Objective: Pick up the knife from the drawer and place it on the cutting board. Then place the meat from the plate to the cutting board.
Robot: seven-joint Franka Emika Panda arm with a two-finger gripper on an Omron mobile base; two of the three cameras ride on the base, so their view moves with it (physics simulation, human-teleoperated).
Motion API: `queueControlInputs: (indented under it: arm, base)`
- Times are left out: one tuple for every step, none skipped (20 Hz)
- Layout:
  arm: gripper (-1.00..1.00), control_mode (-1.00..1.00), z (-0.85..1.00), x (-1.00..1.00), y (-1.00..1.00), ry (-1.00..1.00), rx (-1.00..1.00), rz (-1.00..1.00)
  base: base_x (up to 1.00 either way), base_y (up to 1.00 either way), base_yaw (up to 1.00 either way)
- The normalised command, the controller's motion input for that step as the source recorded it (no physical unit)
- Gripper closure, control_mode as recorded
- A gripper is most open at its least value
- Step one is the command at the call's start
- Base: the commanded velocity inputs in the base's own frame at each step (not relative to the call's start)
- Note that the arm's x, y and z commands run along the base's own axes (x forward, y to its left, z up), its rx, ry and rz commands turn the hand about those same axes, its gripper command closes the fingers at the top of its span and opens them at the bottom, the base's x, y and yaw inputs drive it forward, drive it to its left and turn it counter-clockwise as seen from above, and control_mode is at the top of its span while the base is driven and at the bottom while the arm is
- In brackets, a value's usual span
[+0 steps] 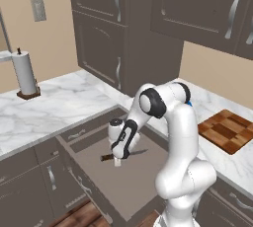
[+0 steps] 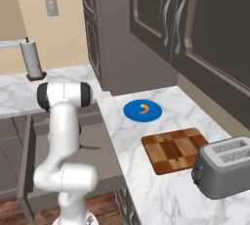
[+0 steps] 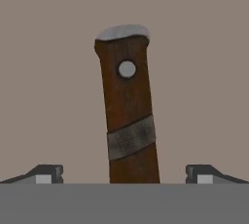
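We see the pincer [image 3: 124, 174] spread wide and empty, low inside the open drawer [image 1: 126, 186]. The knife [image 3: 128, 111] lies flat on the drawer floor, its dark handle running between the two fingertips [image 3: 46, 173], long axis crosswise to the closing line. We judge a short straight descent should seat it.

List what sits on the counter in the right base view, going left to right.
Paper towel roll → blue plate carrying the orange meat → checkered cutting board → grey toaster.
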Motion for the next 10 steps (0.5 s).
queueControlInputs:
  arm:
    - [-1.0,-1.0,-0.46,0.09,0.04,0.03,0.0,0.0]
    - [-1.0,-1.0,-0.5,0.08,0.04,0.02,0.0,0.0]
    - [-1.0,-1.0,-0.5,0.07,0.05,0.01,0.0,0.0]
    - [-1.0,-1.0,-0.54,0.08,0.04,0.02,0.0,0.0]
    - [-1.0,-1.0,-0.57,0.05,0.03,0.02,0.0,0.0]
    - [-1.0,-1.0,-0.63,0.07,0.06,0.05,0.0,0.0]
    - [-1.0,-1.0,-0.68,0.04,0.06,0.05,0.0,0.0]
    - [-1.0,-1.0,-0.69,0.05,0.06,0.06,0.0,0.0]
    - [-1.0,-1.0,-0.75,0.03,0.09,0.07,0.01,0.0]
    - [-1.0,-1.0,-0.72,0.0,0.06,0.08,0.03,0.0]
  base:
    - [0.0,0.0,0.0]
    - [0.0,0.0,0.0]
    - [0.0,0.0,0.0]
    - [0.0,0.0,0.0]
    - [0.0,0.0,0.0]
    - [0.0,0.0,0.0]
    - [0.0,0.0,0.0]
    - [0.0,0.0,0.0]
    - [0.0,0.0,0.0]
    - [0.0,0.0,0.0]
